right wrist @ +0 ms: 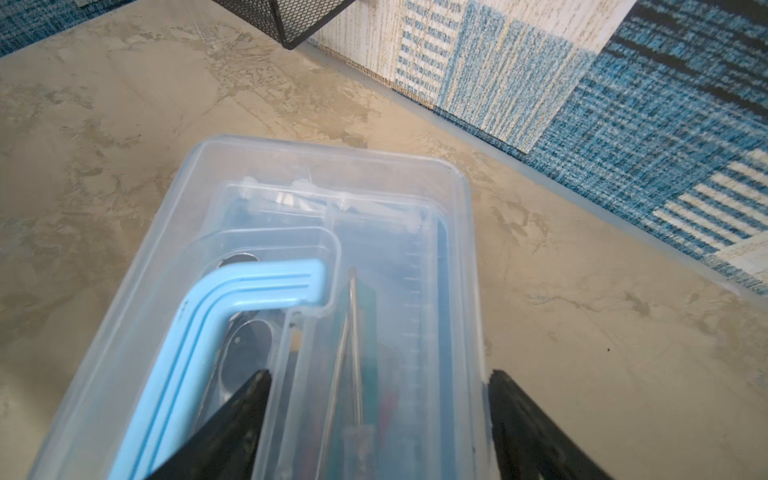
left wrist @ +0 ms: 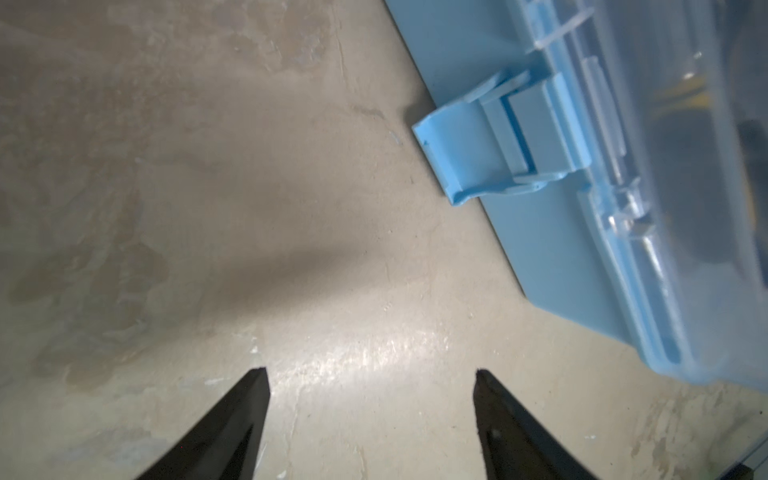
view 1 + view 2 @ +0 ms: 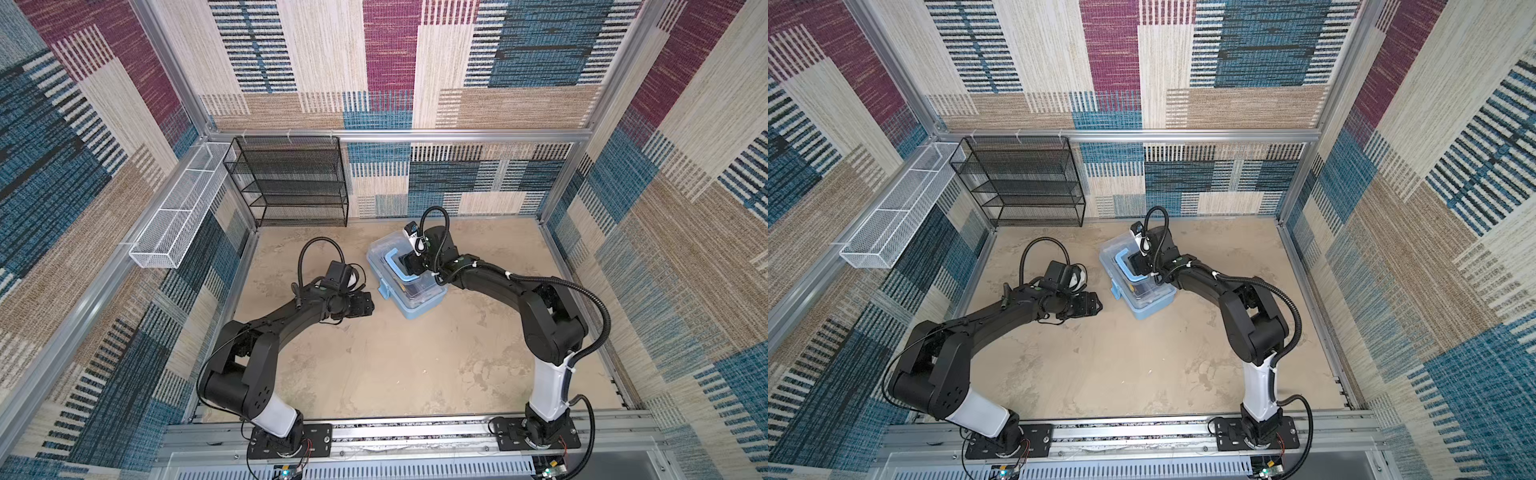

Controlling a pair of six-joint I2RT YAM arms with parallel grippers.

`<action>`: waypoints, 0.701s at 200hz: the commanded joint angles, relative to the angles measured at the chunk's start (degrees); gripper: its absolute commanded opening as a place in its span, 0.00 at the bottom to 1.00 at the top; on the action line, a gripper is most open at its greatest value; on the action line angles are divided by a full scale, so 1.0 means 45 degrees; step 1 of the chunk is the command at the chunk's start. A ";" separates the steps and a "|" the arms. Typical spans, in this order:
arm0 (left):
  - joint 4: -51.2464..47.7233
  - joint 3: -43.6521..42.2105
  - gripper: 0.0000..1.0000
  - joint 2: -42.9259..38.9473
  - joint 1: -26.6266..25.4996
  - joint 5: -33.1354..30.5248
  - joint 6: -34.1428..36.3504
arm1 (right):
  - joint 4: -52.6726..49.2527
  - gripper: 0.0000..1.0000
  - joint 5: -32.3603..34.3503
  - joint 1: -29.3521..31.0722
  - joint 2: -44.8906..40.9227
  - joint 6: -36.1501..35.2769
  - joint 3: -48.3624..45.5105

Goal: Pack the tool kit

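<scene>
Nearby, black rack (image 3: 291,183), white basket (image 3: 174,216), closed tool kit (image 3: 422,302)

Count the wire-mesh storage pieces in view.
2. The black wire-mesh tiered rack stands against the back wall; the long white wire-mesh basket is mounted along the left-side rail. No sign of hidden ones.

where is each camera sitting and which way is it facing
Both top views: high above the front rail, looking down on the table; both arms show whole.
Left wrist: on the left arm, facing the latch of the tool kit; open left gripper tips show.
Right wrist: on the right arm above the lid, facing the back wall; open right gripper tips show.
Shared: all show the tool kit.
</scene>
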 commanded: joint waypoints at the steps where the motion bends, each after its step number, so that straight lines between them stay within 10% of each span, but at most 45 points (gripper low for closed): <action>1: 0.2060 -0.0945 0.89 -0.0795 -0.0544 -0.0710 0.0626 | -0.3240 0.76 -0.0452 -0.0006 -0.0181 -0.1490 -0.0920; 140: 1.0351 -0.5013 0.99 -0.0215 -0.4799 -0.7393 0.2376 | -0.2575 0.77 -0.1375 -0.0004 -0.2660 -0.1189 -0.3113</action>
